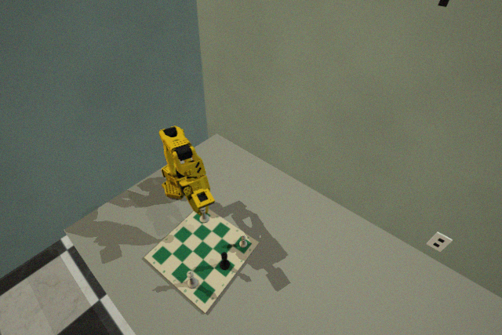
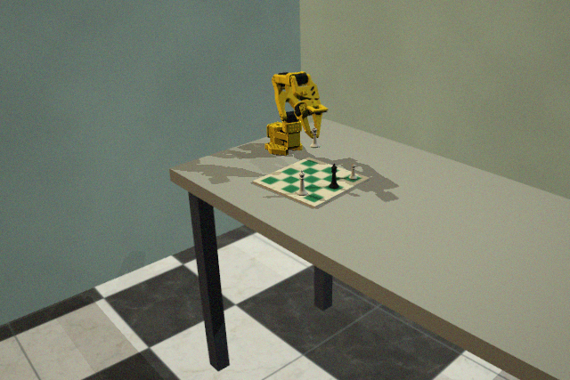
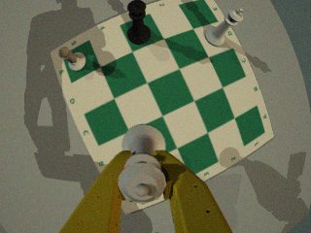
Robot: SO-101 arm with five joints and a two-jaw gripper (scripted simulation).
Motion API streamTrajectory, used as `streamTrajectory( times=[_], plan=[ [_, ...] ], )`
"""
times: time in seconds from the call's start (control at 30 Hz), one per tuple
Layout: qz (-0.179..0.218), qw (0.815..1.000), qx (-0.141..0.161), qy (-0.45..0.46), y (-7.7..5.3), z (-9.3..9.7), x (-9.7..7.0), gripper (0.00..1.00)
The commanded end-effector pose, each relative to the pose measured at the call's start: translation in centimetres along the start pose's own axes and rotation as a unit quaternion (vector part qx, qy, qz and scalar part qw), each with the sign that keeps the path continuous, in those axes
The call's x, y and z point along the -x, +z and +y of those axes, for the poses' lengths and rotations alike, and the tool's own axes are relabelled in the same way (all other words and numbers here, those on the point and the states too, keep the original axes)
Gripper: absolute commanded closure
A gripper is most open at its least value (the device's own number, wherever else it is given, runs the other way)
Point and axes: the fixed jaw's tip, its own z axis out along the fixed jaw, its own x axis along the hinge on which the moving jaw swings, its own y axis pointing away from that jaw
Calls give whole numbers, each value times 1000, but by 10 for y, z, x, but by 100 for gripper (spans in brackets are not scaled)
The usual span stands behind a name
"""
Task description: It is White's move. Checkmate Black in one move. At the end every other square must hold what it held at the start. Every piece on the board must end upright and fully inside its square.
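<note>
A small green and cream chessboard [image 1: 201, 255] lies on the grey table in front of my yellow arm. My gripper [image 3: 144, 178] is shut on a white piece [image 3: 140, 170] and holds it in the air above the board's near edge; it also shows in the top and exterior views [image 1: 204, 215] [image 2: 314, 138]. On the board stand a black king [image 1: 223, 261] [image 3: 136, 21], a white king [image 1: 190, 279] [image 3: 222, 29] and a small white pawn [image 1: 242, 241] [image 3: 73, 58], all upright. The two kings stand at the far side of the board from the arm.
The arm's base [image 1: 174, 185] sits just behind the board. The table's edge [image 2: 221, 191] runs close to the board on the left. A wall socket [image 1: 438, 241] is on the right wall.
</note>
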Motion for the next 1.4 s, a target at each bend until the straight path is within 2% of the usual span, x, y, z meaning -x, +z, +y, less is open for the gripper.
streamTrajectory(
  times=[0.0, 0.07, 0.17, 0.3, 0.7, 1.37],
  plan=[
    [7, 1000, 15, -25, 19, 12, 32, 100],
    [7, 1000, 15, -25, 19, 12, 32, 100],
    [6, 999, 21, -34, 26, 19, 45, 100],
    [6, 999, 23, -38, 29, 21, 50, 100],
    [6, 999, 24, -38, 30, 21, 50, 100],
    [6, 999, 26, -42, 37, 24, 44, 100]
  ],
)
